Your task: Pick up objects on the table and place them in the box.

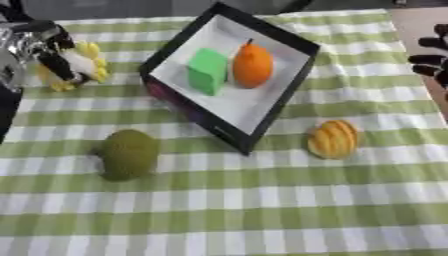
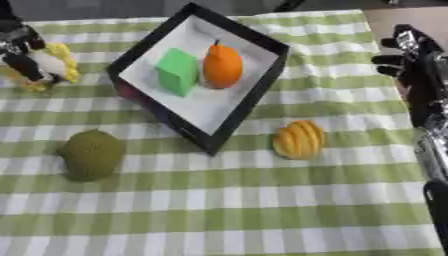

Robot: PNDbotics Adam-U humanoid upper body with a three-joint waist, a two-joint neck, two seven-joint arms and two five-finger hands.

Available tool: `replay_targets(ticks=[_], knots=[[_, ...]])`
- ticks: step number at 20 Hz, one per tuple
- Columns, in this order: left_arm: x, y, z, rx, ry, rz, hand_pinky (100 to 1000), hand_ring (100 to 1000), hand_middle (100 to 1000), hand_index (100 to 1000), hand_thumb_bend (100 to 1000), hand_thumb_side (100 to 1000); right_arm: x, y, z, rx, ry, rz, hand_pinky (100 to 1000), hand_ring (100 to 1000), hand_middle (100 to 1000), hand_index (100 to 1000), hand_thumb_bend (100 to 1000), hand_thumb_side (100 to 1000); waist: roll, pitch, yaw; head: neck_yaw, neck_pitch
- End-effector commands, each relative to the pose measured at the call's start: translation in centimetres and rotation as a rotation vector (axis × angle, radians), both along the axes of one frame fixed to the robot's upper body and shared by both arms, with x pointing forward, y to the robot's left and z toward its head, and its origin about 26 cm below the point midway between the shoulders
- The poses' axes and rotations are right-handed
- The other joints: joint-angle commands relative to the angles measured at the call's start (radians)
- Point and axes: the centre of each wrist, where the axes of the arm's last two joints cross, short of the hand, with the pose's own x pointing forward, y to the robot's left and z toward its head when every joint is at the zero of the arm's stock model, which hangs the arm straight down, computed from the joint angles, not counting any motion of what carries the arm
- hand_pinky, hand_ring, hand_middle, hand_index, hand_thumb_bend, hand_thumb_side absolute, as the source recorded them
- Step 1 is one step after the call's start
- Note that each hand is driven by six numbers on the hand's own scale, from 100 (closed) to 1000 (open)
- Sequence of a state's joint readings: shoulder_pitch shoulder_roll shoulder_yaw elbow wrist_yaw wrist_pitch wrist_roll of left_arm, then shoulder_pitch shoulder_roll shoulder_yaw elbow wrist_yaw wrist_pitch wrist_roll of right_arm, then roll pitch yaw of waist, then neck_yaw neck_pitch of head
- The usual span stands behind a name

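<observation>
A black box (image 1: 293,40) with a white floor lies tilted at the top centre. Inside it are a green cube (image 1: 207,71) and an orange fruit (image 1: 252,65). A white and yellow object is at the far left, and my left hand (image 1: 24,42) is right against its upper left side; whether it grips the object is hidden. A dark green round fruit (image 1: 129,154) sits front left of the box. A ridged orange-yellow piece (image 1: 333,139) sits front right. My right hand (image 2: 409,55) hovers by the table's right edge with relaxed fingers, holding nothing.
A green and white checked cloth (image 1: 227,210) covers the table. A brown floor strip (image 2: 411,20) shows past the table's right edge. My right forearm (image 2: 433,150) runs down the right side.
</observation>
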State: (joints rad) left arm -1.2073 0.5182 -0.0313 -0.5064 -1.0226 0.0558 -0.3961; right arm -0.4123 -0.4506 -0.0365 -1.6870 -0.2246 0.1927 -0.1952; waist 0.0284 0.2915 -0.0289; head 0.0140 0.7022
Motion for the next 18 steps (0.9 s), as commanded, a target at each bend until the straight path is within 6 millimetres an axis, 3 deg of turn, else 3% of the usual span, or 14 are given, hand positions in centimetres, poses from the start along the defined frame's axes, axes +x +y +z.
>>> replay_targets(ticks=[1,18], knots=[[-0.1,0.0,2.5,0.010,-0.054,-0.009,647,581,505,552,506,100,-0.1,-0.4,0.8,-0.022,-0.023,-0.007,781,702,754,892,100,756,0.000,-0.015,0.001,0.000,0.004],[-2.0,-2.5,10.3,0.169,-0.091,-0.222,661,608,537,586,572,100,-0.3,-1.0,0.6,-0.028,-0.016,-0.018,781,704,755,892,100,742,0.012,-0.045,0.020,-0.023,0.029]])
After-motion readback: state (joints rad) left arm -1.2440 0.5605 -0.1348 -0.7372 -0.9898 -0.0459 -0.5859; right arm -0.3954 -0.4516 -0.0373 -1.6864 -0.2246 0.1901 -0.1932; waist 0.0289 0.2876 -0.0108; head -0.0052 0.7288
